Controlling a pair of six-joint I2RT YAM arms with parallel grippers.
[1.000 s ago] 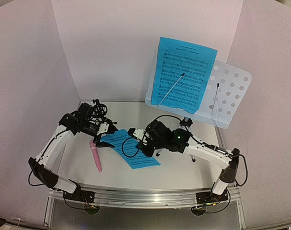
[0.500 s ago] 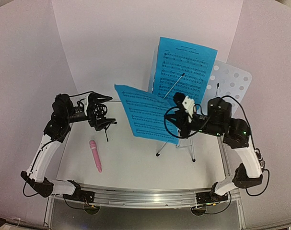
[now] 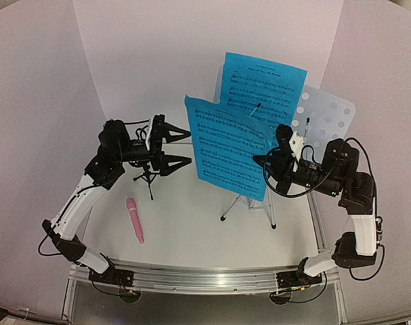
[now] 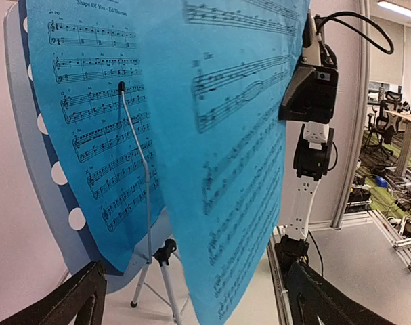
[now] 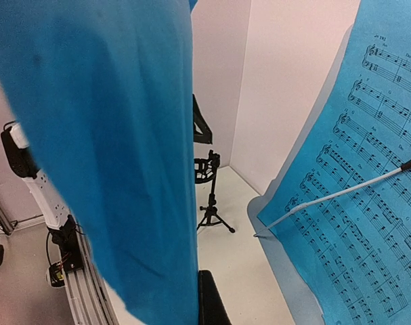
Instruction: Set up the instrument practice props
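Note:
The silver music stand point(image 3: 327, 132) stands at the back right with one blue sheet-music page point(image 3: 263, 84) on its perforated desk under a wire arm. My right gripper point(image 3: 261, 164) is shut on the right edge of the second blue page point(image 3: 227, 145) and holds it upright in the air in front of the stand. This page covers the left half of the right wrist view point(image 5: 103, 149), hiding one finger. My left gripper point(image 3: 185, 149) is open and empty, level with the page's left edge and facing it point(image 4: 239, 135). The black tripod mic mount point(image 3: 147, 179) stands below it. The pink microphone point(image 3: 135, 219) lies on the table.
The stand's tripod legs point(image 3: 249, 203) spread on the table under the held page. Pale walls close in the back and both sides. The metal rail point(image 3: 205, 276) with both arm bases runs along the near edge.
My right gripper has lifted the second page off the table and carried it up and right toward the stand. My left gripper has moved up from the page's left end and opened.

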